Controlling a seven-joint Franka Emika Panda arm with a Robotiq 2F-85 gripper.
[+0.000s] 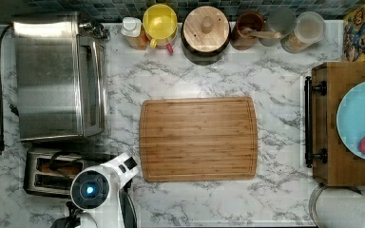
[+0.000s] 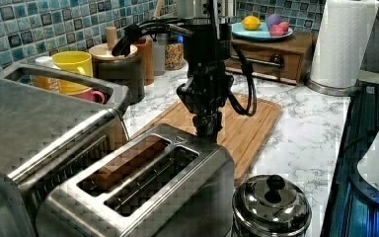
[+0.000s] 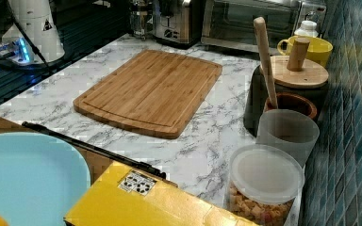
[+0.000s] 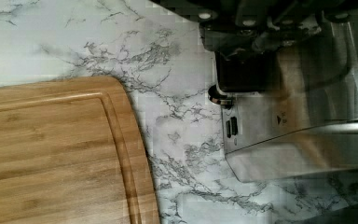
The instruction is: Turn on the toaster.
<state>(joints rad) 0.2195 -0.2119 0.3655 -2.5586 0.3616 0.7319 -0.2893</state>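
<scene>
One toaster (image 2: 143, 182), two slots; one gripper (image 2: 207, 129) poised over its far end, finger spacing indeterminable; one board (image 1: 198, 138).

The toaster (image 2: 177, 187) under the hand (image 2: 207, 126) is brushed steel with a dull sheen. Beside the hand, the cutting board (image 1: 198, 138) is matt grained wood. The desk (image 1: 275, 199) is smooth, veined marble-look.
</scene>
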